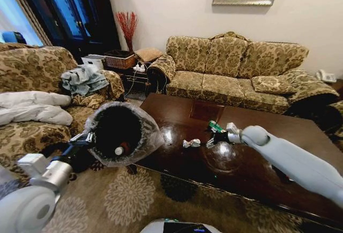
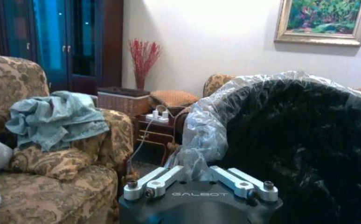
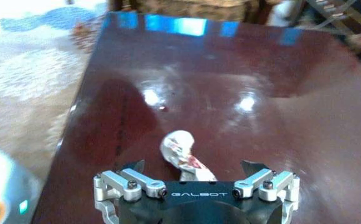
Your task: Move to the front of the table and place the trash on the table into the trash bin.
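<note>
Head view: left gripper (image 1: 86, 137) pinches tilted trash bin (image 1: 120, 131); right gripper (image 1: 217, 136) spread over table (image 1: 257, 168), wrapper (image 1: 191, 143) at nine o'clock.

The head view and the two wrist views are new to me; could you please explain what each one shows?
This is a wheeled robot with two arms. The head view looks down from a camera on its head, and each wrist view looks along one arm from its wrist.

In the head view the left arm, on the left, holds the bin up beside the table. The bin is tilted with its mouth towards the camera, and a small bottle lies inside. In the left wrist view the left fingers grip the bin's bag-lined rim.

The right arm reaches over the table. In the right wrist view the right fingers are open on either side of a crumpled wrapper, which lies on the wood, not yet gripped. A green wrapper lies beside them.
</note>
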